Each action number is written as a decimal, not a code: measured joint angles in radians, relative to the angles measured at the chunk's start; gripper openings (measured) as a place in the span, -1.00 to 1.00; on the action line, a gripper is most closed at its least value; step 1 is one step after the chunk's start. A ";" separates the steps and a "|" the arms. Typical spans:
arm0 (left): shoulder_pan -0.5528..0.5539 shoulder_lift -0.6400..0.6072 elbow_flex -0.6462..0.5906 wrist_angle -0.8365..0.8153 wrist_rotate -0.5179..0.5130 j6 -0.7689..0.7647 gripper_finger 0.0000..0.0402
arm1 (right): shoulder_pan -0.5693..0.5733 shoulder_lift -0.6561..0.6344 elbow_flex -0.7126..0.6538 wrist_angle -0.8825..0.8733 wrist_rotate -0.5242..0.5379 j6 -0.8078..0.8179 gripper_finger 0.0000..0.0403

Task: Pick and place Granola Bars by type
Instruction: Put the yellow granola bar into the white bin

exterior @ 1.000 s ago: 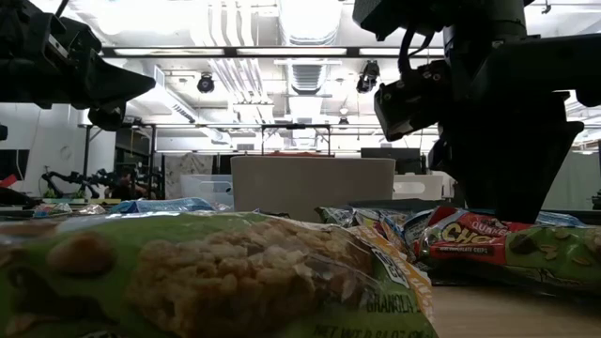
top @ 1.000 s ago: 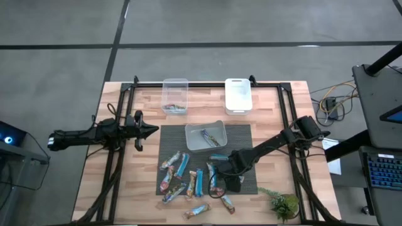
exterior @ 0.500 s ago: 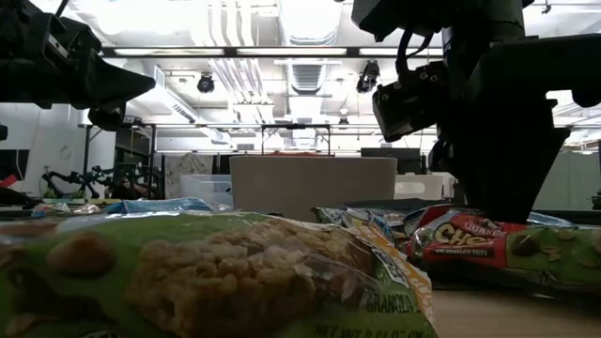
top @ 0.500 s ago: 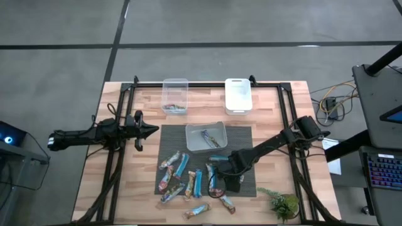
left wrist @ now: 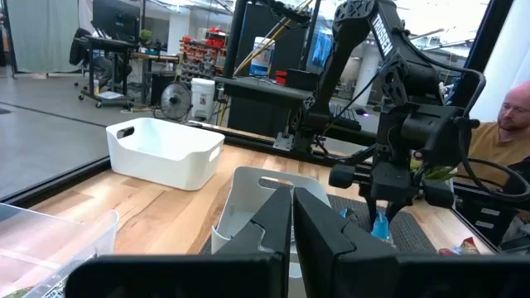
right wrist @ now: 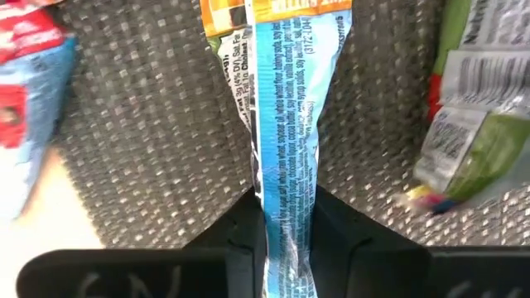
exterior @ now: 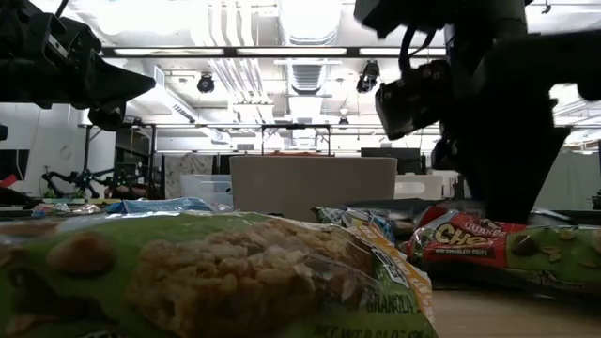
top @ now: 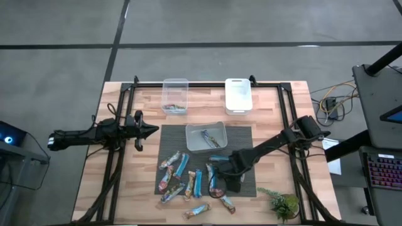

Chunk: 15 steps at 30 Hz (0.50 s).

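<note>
- High view: most slim wrapped granola bars lie loose on the dark woven mat on the wooden tabletop; sorting is judged early. The clear tub and grey bin each contain a bar; the white tub appears empty.
- Left wrist view: left gripper together, idle.
- Right wrist view: right gripper clamped on blue-wrapped bar.
</note>
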 joint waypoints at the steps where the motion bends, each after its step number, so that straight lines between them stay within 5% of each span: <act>1: 0.000 0.000 0.000 0.000 0.000 0.000 -1.00 | 0.000 -0.009 0.000 -0.002 -0.001 0.013 -0.72; 15: 0.000 0.000 0.000 0.000 0.000 0.000 -1.00 | -0.001 -0.133 0.049 -0.131 0.005 0.035 -0.72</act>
